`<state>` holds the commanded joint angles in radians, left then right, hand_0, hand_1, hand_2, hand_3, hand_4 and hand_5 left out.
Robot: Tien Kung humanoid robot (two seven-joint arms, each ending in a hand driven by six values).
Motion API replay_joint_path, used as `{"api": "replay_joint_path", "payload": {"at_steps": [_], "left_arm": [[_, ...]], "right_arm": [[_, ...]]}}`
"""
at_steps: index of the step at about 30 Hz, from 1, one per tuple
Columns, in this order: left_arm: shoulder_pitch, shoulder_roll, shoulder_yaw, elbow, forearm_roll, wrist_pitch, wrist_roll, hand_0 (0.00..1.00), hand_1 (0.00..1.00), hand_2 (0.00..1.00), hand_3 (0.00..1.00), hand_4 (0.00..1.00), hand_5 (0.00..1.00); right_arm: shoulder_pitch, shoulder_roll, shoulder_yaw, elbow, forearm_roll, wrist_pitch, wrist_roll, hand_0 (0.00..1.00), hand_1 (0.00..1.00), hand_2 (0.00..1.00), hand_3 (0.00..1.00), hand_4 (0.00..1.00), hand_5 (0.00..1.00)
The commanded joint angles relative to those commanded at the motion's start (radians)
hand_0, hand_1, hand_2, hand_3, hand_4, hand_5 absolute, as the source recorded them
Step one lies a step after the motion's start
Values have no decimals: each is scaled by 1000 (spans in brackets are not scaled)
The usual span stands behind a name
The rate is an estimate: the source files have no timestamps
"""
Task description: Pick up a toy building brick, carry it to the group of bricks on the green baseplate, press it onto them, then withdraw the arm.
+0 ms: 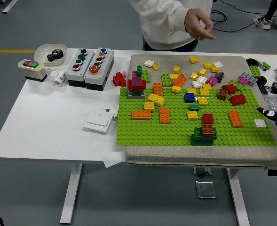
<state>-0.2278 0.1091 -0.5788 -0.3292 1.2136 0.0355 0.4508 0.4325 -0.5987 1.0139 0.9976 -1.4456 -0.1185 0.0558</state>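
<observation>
Risk of a missed or skewed grasp: right hand (270,113) at worktop's right edge, finger posture indiscernible, orange brick (235,119) just left of hand, loose on green baseplate (176,134), brick stack (204,133) farther left, red bricks (234,94) crowding nearby.

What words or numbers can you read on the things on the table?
No text can be read here.
Two grey button boxes: nothing readable, only coloured buttons.
White switch box: any marks by its red and green buttons are too small to read.
White flat switch: any marks too small.
Bricks on the green baseplate: no print visible.
</observation>
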Motion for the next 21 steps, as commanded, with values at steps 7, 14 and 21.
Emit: {"api": "replay_joint_path", "payload": {"at_steps": [7,14,21], "left_arm": [[-1,-1,7,1,-11,5,-2,662,709,726,581,658,649],[0,-1,11,2,-19,7,-2,662,710,726,582,658,649],[-3,-2,19,2,-35,12,-5,662,710,725,582,658,649]], "right_arm": [[9,0,-15,2,-3,3,6,942,891,939,998,827,429],[29,0,-36,3,1,-1,7,941,892,935,998,824,432],[69,-7,-76,-14,17,0,6,940,892,932,998,824,432]]}}
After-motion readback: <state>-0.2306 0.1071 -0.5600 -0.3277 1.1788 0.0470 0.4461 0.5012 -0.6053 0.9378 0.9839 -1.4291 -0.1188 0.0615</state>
